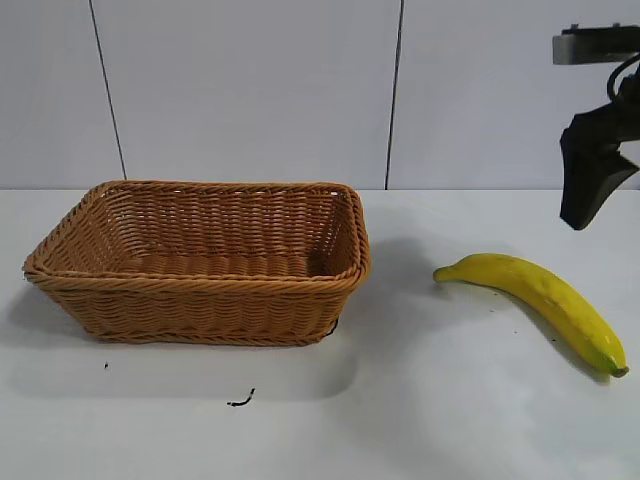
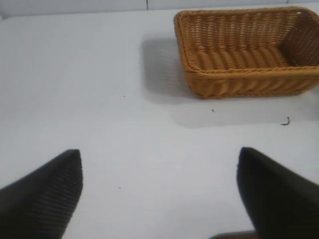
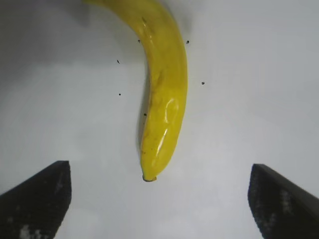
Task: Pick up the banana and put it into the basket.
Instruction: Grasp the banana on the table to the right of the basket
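- The banana (image 1: 545,297) lies flat on the white table (image 1: 420,420), to the right of the basket (image 1: 200,262) and well apart from it — one end points toward the basket, the other, greenish, toward the near right edge.
- In the right wrist view the banana (image 3: 164,94) runs lengthwise between the two dark fingers (image 3: 37,199), its tip ending about midway between them; neither finger touches it.
- The right gripper (image 3: 159,199) has its fingers spread wide, with bare table on either side of the banana's tip.
- In the exterior view the right gripper (image 1: 592,185) hangs above the table near the right edge, over the far side of the banana and clear of it.
- The basket sits open and upright at the table's left half, nothing visible inside.
- The left gripper (image 2: 159,199) is low over bare table, fingers (image 2: 45,196) spread wide and holding nothing — the basket (image 2: 249,79) is well ahead of it.
- A small dark mark (image 1: 241,400) lies on the table just in front of the basket.
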Controlling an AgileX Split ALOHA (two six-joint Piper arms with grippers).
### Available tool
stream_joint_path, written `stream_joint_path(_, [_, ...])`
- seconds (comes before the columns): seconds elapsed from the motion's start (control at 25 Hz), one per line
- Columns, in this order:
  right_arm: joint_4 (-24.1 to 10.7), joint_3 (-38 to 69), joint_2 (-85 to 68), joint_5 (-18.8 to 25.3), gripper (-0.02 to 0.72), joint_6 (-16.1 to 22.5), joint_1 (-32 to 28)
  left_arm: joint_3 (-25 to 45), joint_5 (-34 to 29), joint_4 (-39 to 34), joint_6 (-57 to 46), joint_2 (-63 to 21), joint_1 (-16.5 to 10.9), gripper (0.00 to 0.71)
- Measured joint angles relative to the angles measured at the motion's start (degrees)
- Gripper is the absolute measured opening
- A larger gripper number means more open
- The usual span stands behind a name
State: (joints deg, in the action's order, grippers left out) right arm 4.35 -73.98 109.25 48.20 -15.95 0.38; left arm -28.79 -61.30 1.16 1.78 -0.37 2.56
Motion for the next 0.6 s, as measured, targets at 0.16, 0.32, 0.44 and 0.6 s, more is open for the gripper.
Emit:
stream_joint_path(0.16, [0.9,0.0,4.2,-3.7,0.656,0.2,0.0,0.0,0.0,0.0,0.0,0.0,0.0,0.635])
stream_joint_path(0.32, [1.2,0.0,8.1,-5.9,0.656,0.2,0.0,0.0,0.0,0.0,0.0,0.0,0.0,0.635])
stream_joint_path(0.44, [1.2,0.0,9.4,-6.7,0.656,0.5,0.0,0.0,0.0,0.0,0.0,0.0,0.0,0.635])
stream_joint_path(0.6, [1.2,-0.1,9.7,-7.3,0.643,0.7,0.0,0.0,0.0,0.0,0.0,0.0,0.0,0.635])
